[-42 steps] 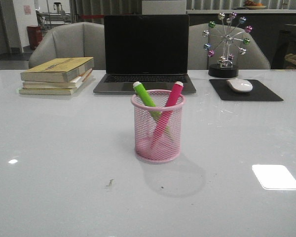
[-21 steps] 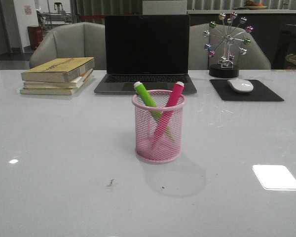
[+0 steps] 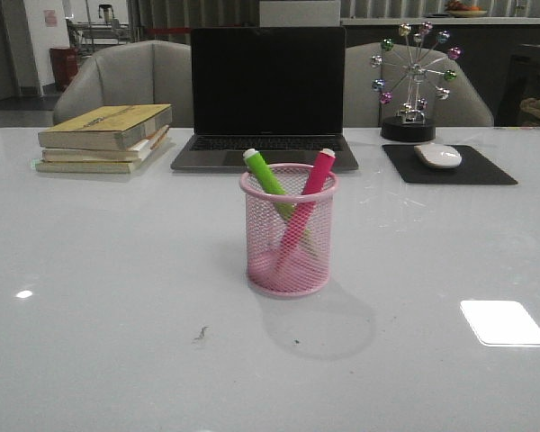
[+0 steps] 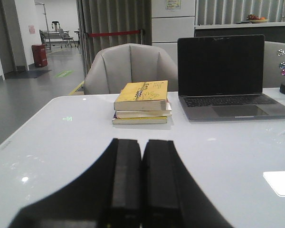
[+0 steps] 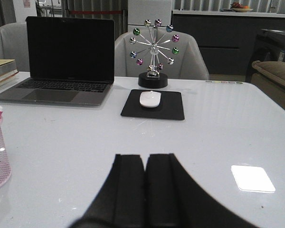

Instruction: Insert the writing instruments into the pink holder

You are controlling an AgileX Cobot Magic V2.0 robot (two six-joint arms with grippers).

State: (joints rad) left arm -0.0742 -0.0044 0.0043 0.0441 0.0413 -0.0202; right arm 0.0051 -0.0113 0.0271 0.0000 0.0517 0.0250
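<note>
Pressing their fingers together on nothing, the left gripper and right gripper hover above the table. The green marker and pink marker lean crossed inside the pink cup, unchanged from a second ago.

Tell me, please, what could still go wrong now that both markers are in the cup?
The green marker and pink marker lean crossed against the rim of the cup, their caps poking out; a bump might tip the light mesh cup. Both the left gripper and right gripper sit shut and high over the table, but a careless sweep down toward the cup could knock it.
</note>
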